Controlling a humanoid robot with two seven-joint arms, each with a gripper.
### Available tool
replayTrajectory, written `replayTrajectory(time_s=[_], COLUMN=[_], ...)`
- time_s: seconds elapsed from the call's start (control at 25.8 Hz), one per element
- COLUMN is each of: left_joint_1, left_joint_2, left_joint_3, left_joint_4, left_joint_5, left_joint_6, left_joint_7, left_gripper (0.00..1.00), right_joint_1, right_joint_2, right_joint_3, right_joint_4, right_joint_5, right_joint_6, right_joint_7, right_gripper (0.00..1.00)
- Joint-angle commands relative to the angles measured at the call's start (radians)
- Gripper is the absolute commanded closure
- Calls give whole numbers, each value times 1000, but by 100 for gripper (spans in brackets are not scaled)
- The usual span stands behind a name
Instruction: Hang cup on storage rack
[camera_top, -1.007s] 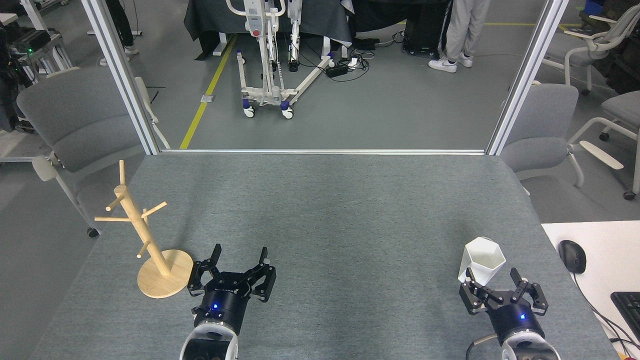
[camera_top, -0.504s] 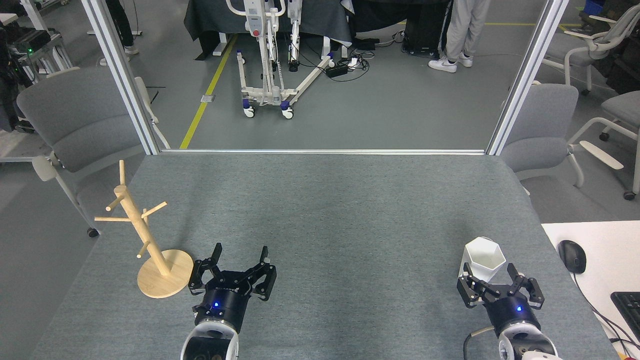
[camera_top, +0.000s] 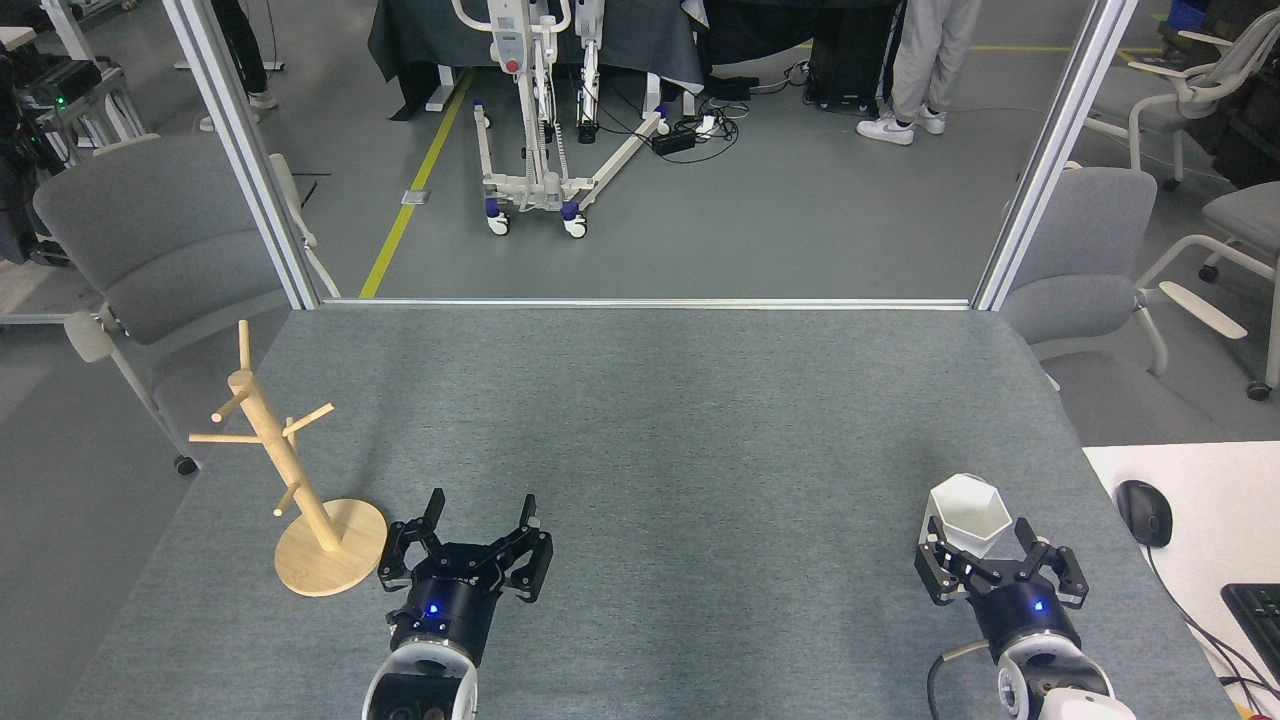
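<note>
Cup (camera_top: 968, 516) between right pincer's (camera_top: 984, 541) fingers.

Left gripper (camera_top: 478, 512) raised, fingers spread, right gripper (camera_top: 982, 541) lower, fingers likewise spread (both empty)

One cup (camera_top: 968, 514), one wooden rack (camera_top: 300, 480), two grippers, left (camera_top: 478, 521) and right (camera_top: 985, 555), one mouse (camera_top: 1144, 512), one keyboard (camera_top: 1258, 610).

On the grey surface (camera_top: 650, 420), the white cup (camera_top: 966, 514) stands upright between the open fingers of the right hand (camera_top: 985, 550). The left hand (camera_top: 478, 524) lies open beside the wooden rack (camera_top: 290, 480).
</note>
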Motion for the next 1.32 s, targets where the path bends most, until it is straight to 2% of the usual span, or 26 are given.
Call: replayTrajectory(time_s=[0.0,1.28], left_joint_1=[-1,-10], left_joint_2=[0,0], left_joint_3=[0,4], left_joint_4=[4,38], left_joint_5=[8,16], left_joint_6=[0,0], left_joint_7=[0,-2], left_gripper=[1,1], right_joint_1=[-23,-113], right_joint_2=[-1,-3], right_joint_3=[2,3], right_joint_4=[31,153], right_joint_5=[2,10], right_joint_6=[6,9], right_joint_7=[-4,-4], right_gripper=[0,0])
